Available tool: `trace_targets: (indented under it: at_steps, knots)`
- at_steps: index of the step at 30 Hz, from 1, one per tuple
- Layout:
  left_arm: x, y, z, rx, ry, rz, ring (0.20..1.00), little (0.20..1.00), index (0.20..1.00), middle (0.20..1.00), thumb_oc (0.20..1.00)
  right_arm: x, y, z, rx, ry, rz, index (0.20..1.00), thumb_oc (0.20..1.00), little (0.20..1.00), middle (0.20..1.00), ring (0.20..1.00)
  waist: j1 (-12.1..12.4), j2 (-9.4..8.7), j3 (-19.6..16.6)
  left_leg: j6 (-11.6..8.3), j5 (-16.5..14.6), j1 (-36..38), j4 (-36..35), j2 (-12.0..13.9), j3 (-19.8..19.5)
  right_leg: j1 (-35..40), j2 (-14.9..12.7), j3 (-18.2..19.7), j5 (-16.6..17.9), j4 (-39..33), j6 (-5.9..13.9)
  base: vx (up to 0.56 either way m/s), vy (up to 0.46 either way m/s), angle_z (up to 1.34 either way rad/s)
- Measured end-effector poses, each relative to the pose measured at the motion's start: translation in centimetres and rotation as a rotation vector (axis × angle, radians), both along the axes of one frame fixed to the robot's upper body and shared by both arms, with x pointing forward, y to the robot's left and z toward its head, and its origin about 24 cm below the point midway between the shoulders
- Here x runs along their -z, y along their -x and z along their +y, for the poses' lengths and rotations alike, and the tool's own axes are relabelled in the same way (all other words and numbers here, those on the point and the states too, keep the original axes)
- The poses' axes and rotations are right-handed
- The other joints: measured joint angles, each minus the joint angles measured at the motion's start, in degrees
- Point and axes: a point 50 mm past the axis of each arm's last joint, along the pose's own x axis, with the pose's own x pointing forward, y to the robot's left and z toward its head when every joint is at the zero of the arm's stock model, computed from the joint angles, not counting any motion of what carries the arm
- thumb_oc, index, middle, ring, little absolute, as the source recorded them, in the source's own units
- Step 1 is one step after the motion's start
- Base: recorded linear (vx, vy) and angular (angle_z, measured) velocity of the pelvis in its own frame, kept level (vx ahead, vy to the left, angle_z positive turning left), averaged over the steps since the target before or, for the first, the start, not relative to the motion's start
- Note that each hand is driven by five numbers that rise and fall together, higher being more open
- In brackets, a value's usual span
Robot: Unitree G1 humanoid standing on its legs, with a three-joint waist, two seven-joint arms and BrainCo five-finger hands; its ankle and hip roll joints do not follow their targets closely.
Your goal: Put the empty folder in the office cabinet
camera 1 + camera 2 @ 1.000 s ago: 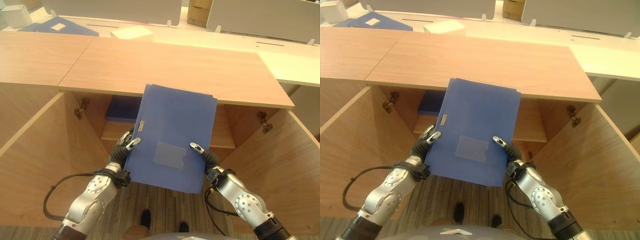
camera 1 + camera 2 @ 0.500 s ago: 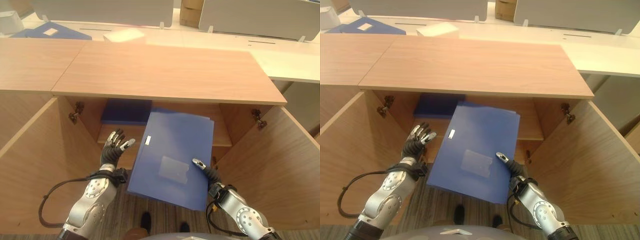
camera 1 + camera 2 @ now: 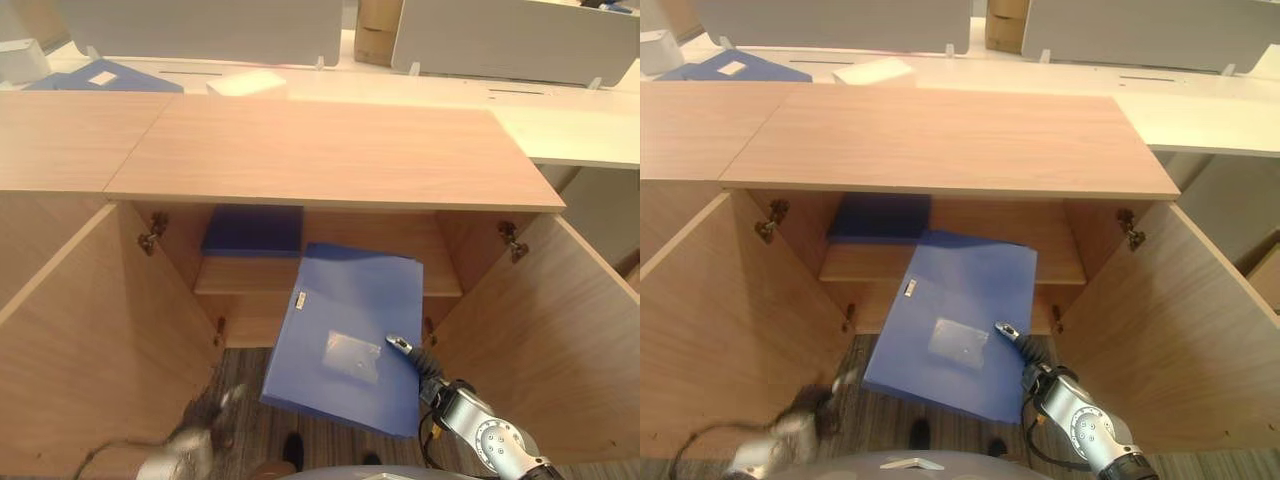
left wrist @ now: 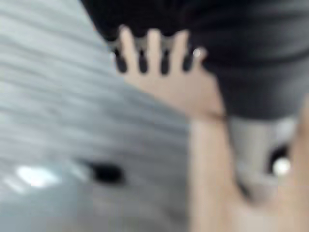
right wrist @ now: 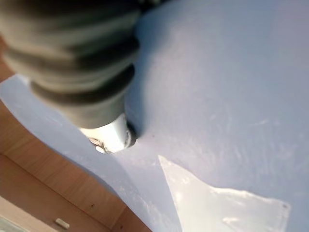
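Right robot hand [image 3: 405, 349], lower right of the left eye view: one silver-tipped digit lies on top of the folder [image 3: 350, 335] near its right edge; the remaining fingers are hidden beneath it, so I cannot tell whether the grip is closed or simply supporting. The right wrist view shows that digit pressed flat on the blue cover beside the clear label pocket [image 5: 227, 203].

Left robot hand [image 3: 195, 445], lower left of the frame, is a blur low down near the floor, well apart from the folder; finger posture unreadable.

Folder: blue, held in front of the open cabinet [image 3: 330, 150], its far edge at the front lip of the shelf [image 3: 250, 272], its near edge over the floor. Long axis runs from the hand toward the cabinet opening, slightly skewed toward the upper right. A second blue folder [image 3: 253, 230] already lies on the shelf's left part, apart from this one.

Judgement: the right hand alone carries it; the folder extends up and left of that hand, so the move is a forward push along the long axis onto the shelf's right part.
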Motion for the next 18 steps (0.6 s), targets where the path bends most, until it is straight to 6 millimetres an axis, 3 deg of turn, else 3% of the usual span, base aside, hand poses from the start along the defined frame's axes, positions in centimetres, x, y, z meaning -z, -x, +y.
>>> trace_targets:
  at_steps: [1,2,5,7,9,14,18]
  knots:
    - [0.9,4.2,0.1,-0.062,-0.01,0.195,1.0,1.0,1.0,1.0,1.0,0.0,0.1,0.5,-0.009,-0.011,0.003,0.2,0.2,0.2,0.2,0.2,-0.4,-0.64,-0.5,-0.05,0.0,-0.2,0.0,0.1,0.3,-0.5,0.1,0.2,0.0,-0.1,-0.02,0.01,-0.009,-0.07]
    - [1.1,7.2,-0.2,-0.087,0.002,0.321,1.0,1.0,1.0,1.0,1.0,0.1,0.2,0.7,-0.01,-0.017,0.007,0.2,0.2,0.2,0.2,0.2,-0.2,-1.07,-0.7,-0.33,0.2,-0.4,0.0,0.2,0.6,-0.8,0.1,0.3,0.1,0.1,0.03,0.01,-0.021,-0.05]
    - [0.9,12.7,-2.1,-0.147,0.08,0.541,1.0,1.0,1.0,1.0,1.0,0.6,0.2,1.1,-0.014,-0.024,0.031,0.2,0.2,0.2,0.2,0.2,0.4,-1.99,-1.1,-0.23,0.1,-0.2,0.0,0.1,0.6,-0.7,0.0,0.2,0.1,0.1,0.14,0.01,-0.034,0.02]
    - [0.6,14.2,-2.9,-0.169,0.115,0.625,1.0,1.0,1.0,1.0,1.0,1.1,0.2,1.6,-0.019,-0.033,0.049,0.2,0.2,0.2,0.2,0.2,0.3,-2.31,-1.4,-0.04,-0.1,-0.2,0.0,0.1,0.9,-0.8,0.0,0.5,0.2,0.1,0.21,0.01,-0.015,-0.08]
    - [0.6,14.6,-3.4,-0.181,0.156,0.62,1.0,1.0,1.0,1.0,1.0,1.2,0.4,2.0,-0.033,-0.037,0.056,0.2,0.2,0.2,0.2,0.2,0.5,-2.47,-1.5,-0.05,-0.1,-0.3,0.0,0.3,1.1,-0.9,0.0,0.7,0.2,0.1,0.28,0.01,0.014,-0.07]
    - [1.3,11.1,-3.0,-0.147,0.174,0.464,1.0,1.0,1.0,1.0,1.0,1.1,0.3,2.3,-0.032,-0.053,0.053,0.2,0.2,0.2,0.2,0.2,0.9,-3.32,-2.1,-0.05,0.0,-0.4,0.0,0.5,1.6,-0.9,0.0,1.2,-0.1,0.0,-0.12,-0.01,0.042,-0.07]
    - [1.4,10.5,-2.4,-0.134,0.159,0.435,1.0,1.0,1.0,1.0,1.0,1.1,0.3,2.4,-0.034,-0.051,0.057,0.2,0.2,0.2,0.2,0.2,0.8,-3.3,-2.1,-0.04,0.0,-0.5,0.0,0.5,1.8,-1.1,-0.1,1.2,-0.1,0.0,-0.05,-0.01,0.012,-0.03]
